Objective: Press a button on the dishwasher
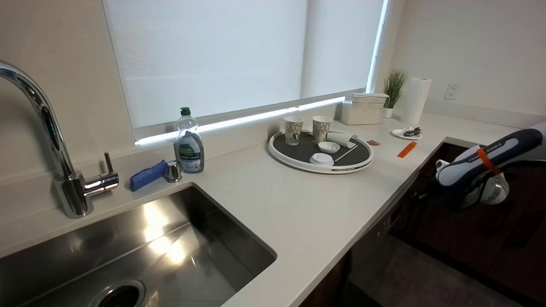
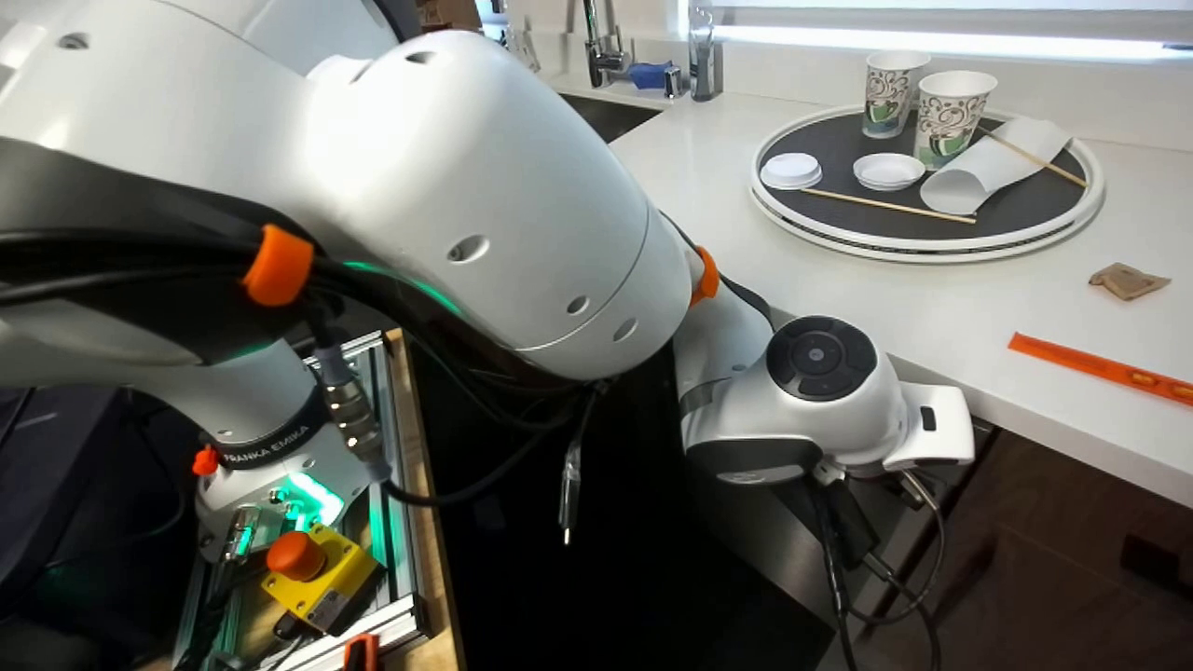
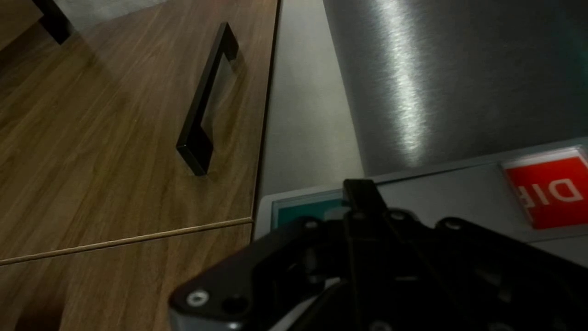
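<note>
Nearest the wrist camera, our gripper [image 3: 359,185] is standing narrow, tips together, before the steel dishwasher [image 3: 459,92]; whether they are touching it, we cannot tell. Beneath the edge of the counter [image 2: 839,289], it is meeting the cabinet [image 3: 115,128] at a seam. In an exterior view, we are seeing counter stretching between the arm [image 2: 522,186] and the tray [image 2: 913,250]. Only the wrist view is showing the red tag [image 3: 551,184]; an exterior view, the paper roll [image 1: 416,100].

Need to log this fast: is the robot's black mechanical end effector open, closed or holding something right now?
Black mechanical end effector: closed, with nothing visible in its grip.
</note>
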